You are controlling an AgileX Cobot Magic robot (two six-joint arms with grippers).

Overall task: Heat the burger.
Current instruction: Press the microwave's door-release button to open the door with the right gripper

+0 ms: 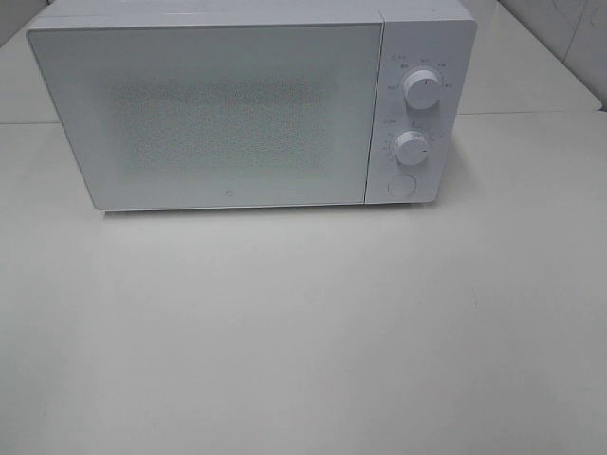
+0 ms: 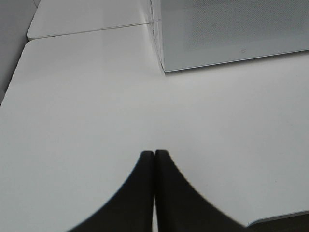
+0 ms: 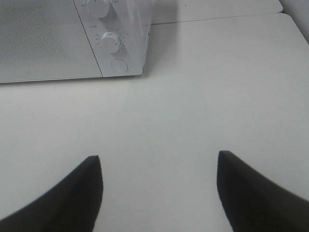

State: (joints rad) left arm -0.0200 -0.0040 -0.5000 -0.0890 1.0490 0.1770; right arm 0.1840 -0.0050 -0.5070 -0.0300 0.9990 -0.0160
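White microwave (image 1: 204, 114) is seen on the table (image 1: 303, 360), its door closed. The burger is not seen in any view, so progress cannot be judged. The left gripper (image 2: 154, 153) is closed on nothing; the right gripper (image 3: 158, 155) is held wide open, empty. Marks around the knobs (image 1: 420, 87) cannot be read

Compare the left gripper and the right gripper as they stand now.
The left gripper has its dark fingers pressed together; the right gripper has its fingers spread wide apart. The left gripper faces a door corner of the microwave; the right gripper faces the control panel with the lower knob. Both are empty, over the white table.
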